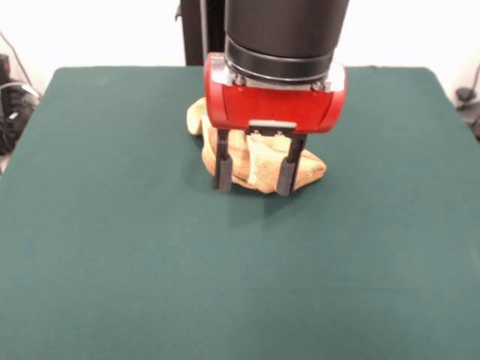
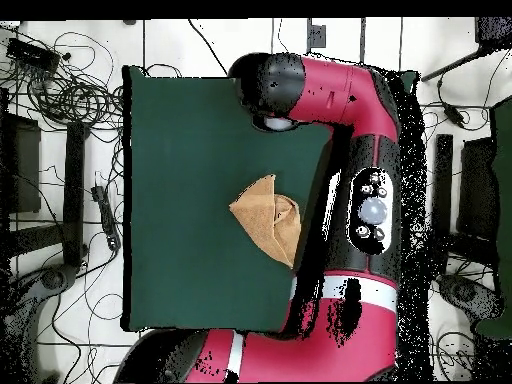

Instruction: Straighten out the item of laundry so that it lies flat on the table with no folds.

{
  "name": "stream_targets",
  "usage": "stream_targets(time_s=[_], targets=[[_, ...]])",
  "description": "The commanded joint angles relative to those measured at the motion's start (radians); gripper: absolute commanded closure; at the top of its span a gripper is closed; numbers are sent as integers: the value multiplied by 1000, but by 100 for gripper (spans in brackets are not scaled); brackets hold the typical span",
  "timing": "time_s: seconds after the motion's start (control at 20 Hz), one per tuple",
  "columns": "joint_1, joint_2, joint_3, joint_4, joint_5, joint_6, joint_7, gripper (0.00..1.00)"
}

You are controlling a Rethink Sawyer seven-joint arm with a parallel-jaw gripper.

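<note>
The item of laundry is a golden yellow-orange towel lying bunched and folded over itself a little behind the middle of the dark green table. My gripper hangs straight down in the air in front of the towel. It is open, and its two dark fingers stand apart with nothing between them, with the tips well above the tabletop. In the overhead view the towel shows as a folded, roughly triangular heap on the table. The arm does not hide the towel's right edge there.
The red and black arm covers the right side of the table in the overhead view. Cables and stands lie on the floor beyond the table's edges. Green tabletop surrounds the towel on all sides in the front view.
</note>
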Motion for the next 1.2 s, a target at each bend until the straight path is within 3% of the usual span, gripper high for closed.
stream_targets(time_s=[0.05,0.7,1.2], targets=[[-17,6,54,116,24,62,115,0],[-10,12,54,104,15,75,126,0],[-32,60,60,171,-12,-54,115,0]])
